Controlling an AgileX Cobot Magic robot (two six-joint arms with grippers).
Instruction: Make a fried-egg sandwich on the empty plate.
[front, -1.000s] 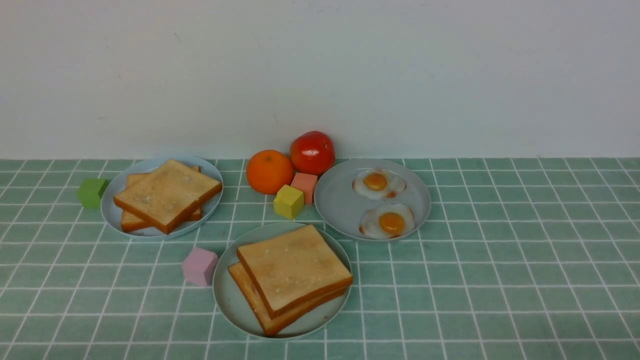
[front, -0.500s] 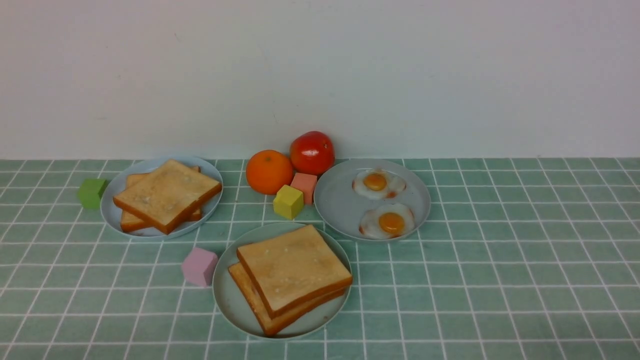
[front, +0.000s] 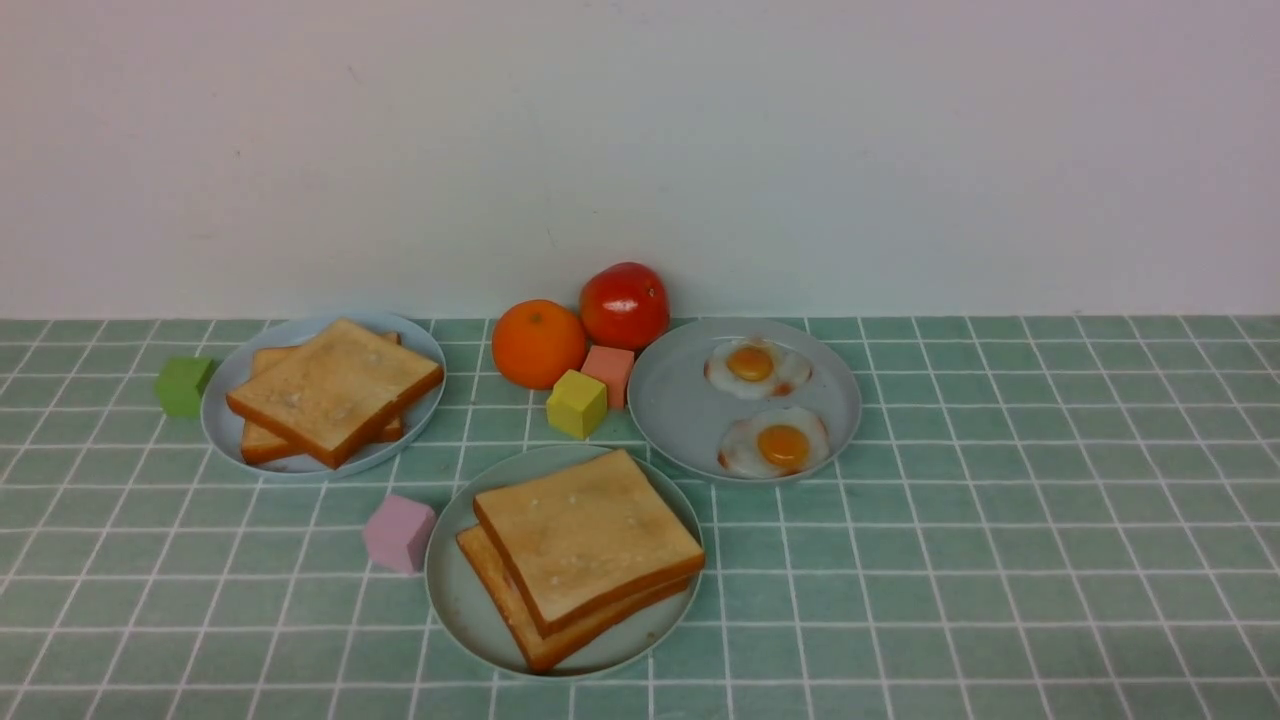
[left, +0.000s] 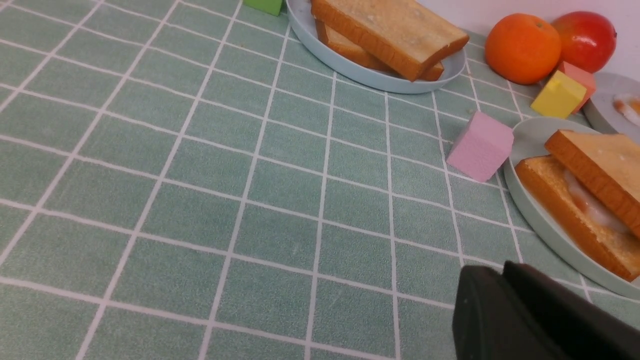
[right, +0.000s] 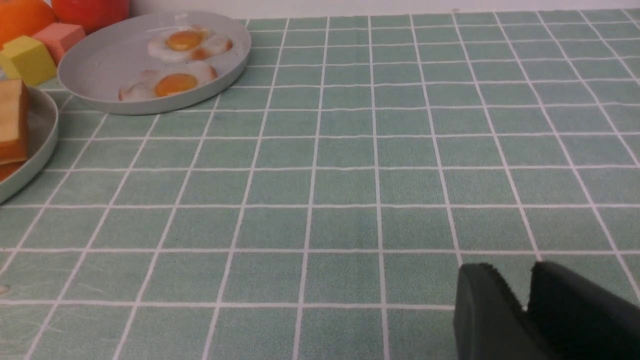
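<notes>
The fried-egg sandwich (front: 585, 555) lies on the mint-green plate (front: 450, 590) at the front middle of the table, two toast slices stacked askew. The left wrist view catches the sandwich (left: 600, 165) from the side, with egg white (left: 595, 207) between the slices, inside the plate's rim (left: 545, 230). My left gripper (left: 500, 270) hovers over the cloth just short of that plate, its jaws together and empty. My right gripper (right: 510, 272) stands over bare cloth well to the right of the sandwich (right: 11, 120), slightly open and empty. Neither arm shows in the front view.
A grey-blue plate (front: 230, 425) at the back left holds two more toast slices (front: 335, 390). Another plate (front: 680, 410) at the back right carries two fried eggs (front: 775, 445). Between them sit an orange (front: 538, 343), a tomato (front: 625, 305), and yellow (front: 577, 403) and salmon (front: 610, 370) cubes. A pink cube (front: 399, 533) and a green cube (front: 183, 385) stand nearby.
</notes>
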